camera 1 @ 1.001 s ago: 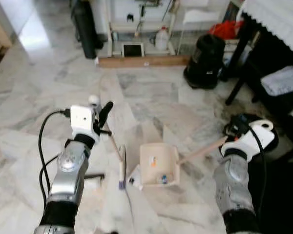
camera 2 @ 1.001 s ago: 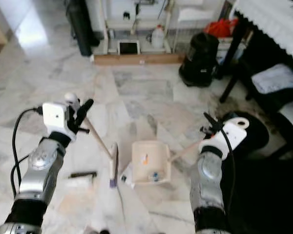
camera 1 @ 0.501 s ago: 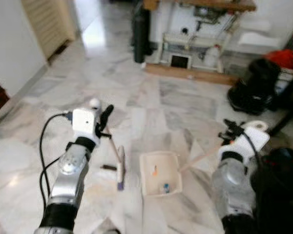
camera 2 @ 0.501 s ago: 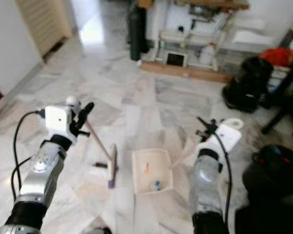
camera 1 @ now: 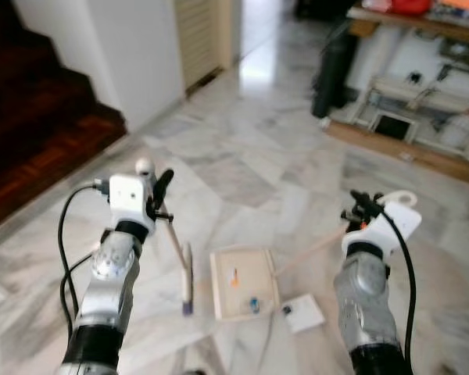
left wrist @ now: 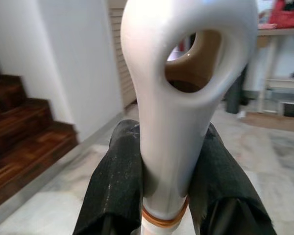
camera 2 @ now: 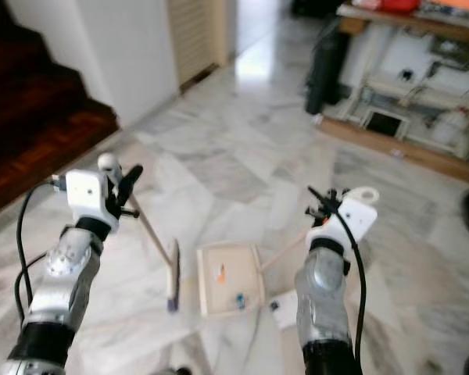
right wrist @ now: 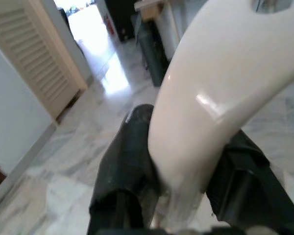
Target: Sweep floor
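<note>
My left gripper is shut on the white looped handle of a small broom; its black fingers press the handle from both sides. The broom's head rests on the marble floor. My right gripper is shut on the dustpan's white handle, whose stick slants down to the cream dustpan lying between my arms. An orange scrap and a small blue bit lie in the pan. A white card lies on the floor just right of the pan.
Dark wooden stairs rise at the left beside a white wall and a louvred door. At the back right stand a black cylinder, a low wooden board and a cluttered shelf unit.
The camera has swung left: stairs and wall have come into view, the black vacuum and table have left it. Broom and dustpan came along; the white card now lies right of the pan.
</note>
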